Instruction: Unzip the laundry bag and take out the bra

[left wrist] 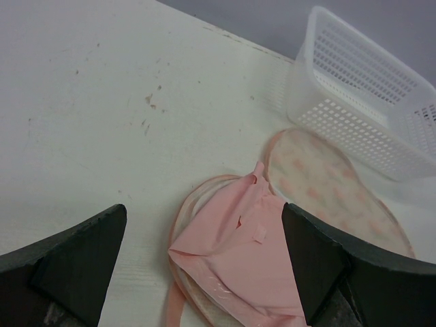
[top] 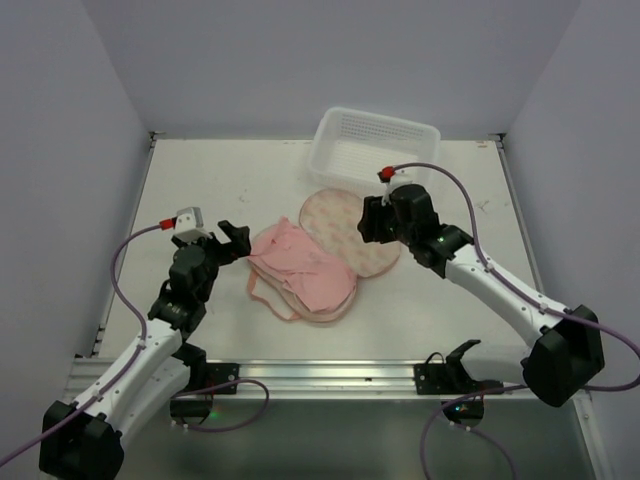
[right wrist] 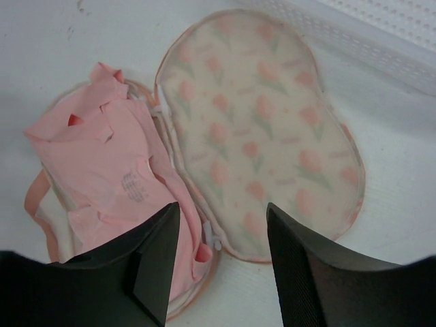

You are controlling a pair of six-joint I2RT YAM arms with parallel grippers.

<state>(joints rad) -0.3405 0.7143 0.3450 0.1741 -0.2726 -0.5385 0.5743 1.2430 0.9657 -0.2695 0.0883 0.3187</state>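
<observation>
The peach-pink, two-lobed fabric laundry bag [right wrist: 266, 129] lies unzipped and spread flat like a butterfly near the middle of the table. Its pale lining faces up, with the pink tulip prints showing through. Pink zipper edging runs round both lobes. The right lobe is bare. On the left lobe rests the bra [right wrist: 109, 163], a small, plain light-pink soft garment, crumpled into a loose heap and covering most of that half (only the lobe's rim shows around it). A thin strap loops out past its near-left side onto the table. The bra sits on the bag's lining and has not been lifted clear of it.

The right gripper [right wrist: 221, 211] hangs well above the bag, over the right edge of the right lobe. Its two dark fingers stand partly apart, with nothing between them and nothing gripped. The left gripper [left wrist: 204, 218] hovers just left of the bra, pointing toward it. Its fingers are spread wide and likewise hold nothing (in its wrist view the bra lies lower down, framed by the gap).

Behind the bag's right lobe, just beside its far edge, a white plastic lattice basket [top: 375, 145] stands upright; the right wrist view shows a sliver of table between the two. The white table [left wrist: 102, 102] carries a few small scuffs and specks.
</observation>
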